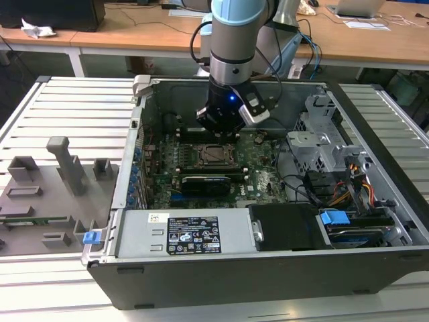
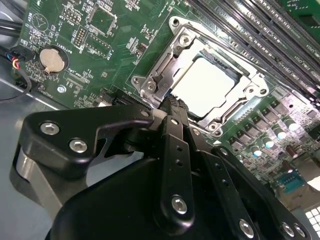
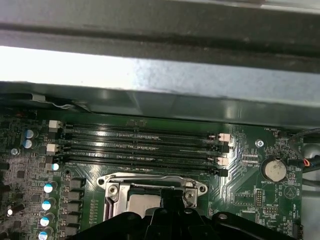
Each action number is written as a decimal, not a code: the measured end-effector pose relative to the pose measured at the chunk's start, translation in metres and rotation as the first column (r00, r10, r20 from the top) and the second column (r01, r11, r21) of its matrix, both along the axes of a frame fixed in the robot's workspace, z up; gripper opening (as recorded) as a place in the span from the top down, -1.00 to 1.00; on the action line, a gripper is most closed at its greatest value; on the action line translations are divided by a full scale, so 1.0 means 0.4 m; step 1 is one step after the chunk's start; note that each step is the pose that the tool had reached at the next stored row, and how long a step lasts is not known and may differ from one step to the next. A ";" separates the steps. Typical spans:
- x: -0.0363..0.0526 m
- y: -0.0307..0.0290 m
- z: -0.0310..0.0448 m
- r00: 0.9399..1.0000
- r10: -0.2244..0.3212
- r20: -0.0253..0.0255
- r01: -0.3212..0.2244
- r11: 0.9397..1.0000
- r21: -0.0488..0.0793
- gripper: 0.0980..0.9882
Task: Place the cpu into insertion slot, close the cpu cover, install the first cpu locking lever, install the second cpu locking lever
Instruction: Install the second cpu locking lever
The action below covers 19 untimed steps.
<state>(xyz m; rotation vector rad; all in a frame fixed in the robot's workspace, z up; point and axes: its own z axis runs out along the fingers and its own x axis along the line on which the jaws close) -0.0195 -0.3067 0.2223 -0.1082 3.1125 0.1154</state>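
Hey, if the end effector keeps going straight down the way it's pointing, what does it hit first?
Most likely the cpu cover, at the frame's edge next to the cpu. The end effector sits just over that edge, though the remaining gap is hard to judge.

the cpu lies in the insertion slot on the motherboard, with the cpu cover over its edges. the gripper hangs just beside the slot. the memory slots lie between the slot and the case wall.
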 end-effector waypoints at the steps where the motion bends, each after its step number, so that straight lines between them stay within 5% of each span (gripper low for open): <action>1: 0.000 0.000 0.002 1.000 0.000 0.000 0.000 1.000 -0.001 0.98; 8: 0.000 0.000 0.028 1.000 0.000 0.000 0.000 1.000 -0.018 0.98; 19: 0.000 -0.020 0.029 1.000 0.000 0.000 0.000 1.000 -0.021 0.98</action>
